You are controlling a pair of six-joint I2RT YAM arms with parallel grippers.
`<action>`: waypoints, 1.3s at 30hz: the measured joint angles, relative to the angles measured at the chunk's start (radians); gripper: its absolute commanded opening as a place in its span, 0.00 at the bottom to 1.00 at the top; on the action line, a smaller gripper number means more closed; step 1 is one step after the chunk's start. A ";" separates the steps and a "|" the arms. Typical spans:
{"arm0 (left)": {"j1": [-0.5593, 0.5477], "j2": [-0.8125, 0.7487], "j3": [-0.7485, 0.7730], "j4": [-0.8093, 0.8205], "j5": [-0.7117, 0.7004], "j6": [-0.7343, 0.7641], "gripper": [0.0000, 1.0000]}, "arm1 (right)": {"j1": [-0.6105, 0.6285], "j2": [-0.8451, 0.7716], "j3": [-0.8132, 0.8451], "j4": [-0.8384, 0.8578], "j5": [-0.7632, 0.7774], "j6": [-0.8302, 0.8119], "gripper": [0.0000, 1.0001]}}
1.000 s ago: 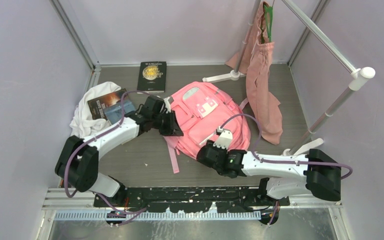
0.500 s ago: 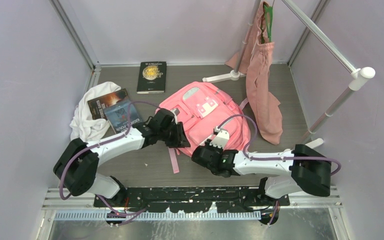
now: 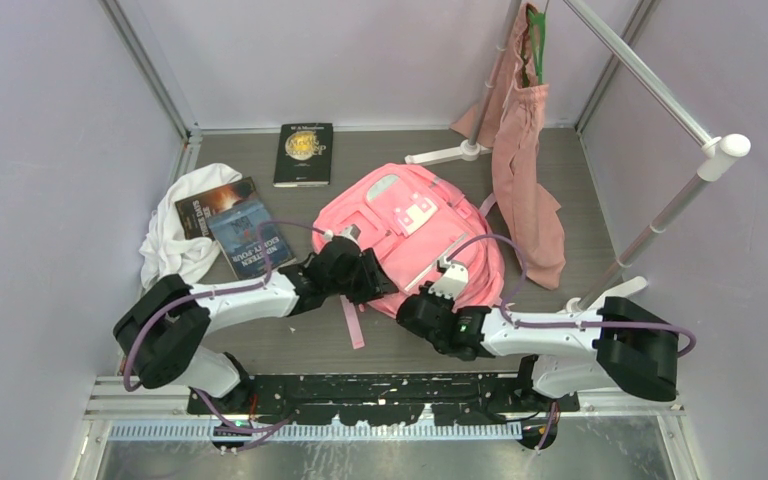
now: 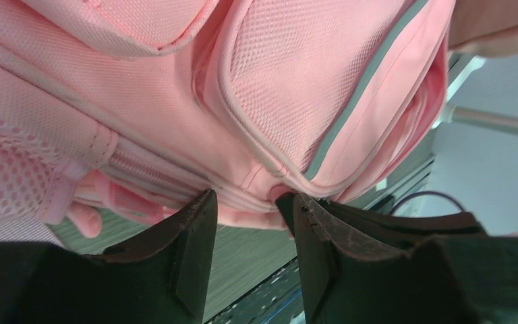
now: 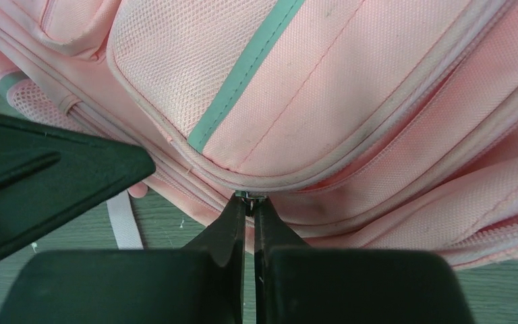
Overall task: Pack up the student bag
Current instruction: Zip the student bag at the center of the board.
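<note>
The student bag (image 3: 415, 225) is a large pink backpack lying flat mid-table, front pockets up. It fills the left wrist view (image 4: 256, 101) and the right wrist view (image 5: 324, 101). My left gripper (image 3: 378, 285) is at the bag's near-left edge. Its jaws (image 4: 249, 219) are open, with the bag's lower seam at the fingertips (image 4: 199, 223). My right gripper (image 3: 416, 303) is at the bag's near edge. It (image 5: 250, 202) is shut on a small metal zipper pull (image 5: 250, 195) under the front pocket.
A pink strap (image 3: 352, 322) trails toward me. A blue book (image 3: 250, 237) and a dark book (image 3: 208, 205) lie on a white cloth (image 3: 172, 250) at left. A black book (image 3: 304, 152) lies at the back. A dusty-pink garment (image 3: 525, 180) hangs from a rack (image 3: 660, 95) at right.
My left gripper has moved right and toward me along the bag's edge, uncovering the blue book. My right gripper has stayed at the bag's near edge, shifting only slightly.
</note>
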 measured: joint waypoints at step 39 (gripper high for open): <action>0.192 -0.020 -0.048 0.082 0.168 0.013 0.00 | -0.072 0.139 0.335 -0.316 -0.292 -0.394 0.01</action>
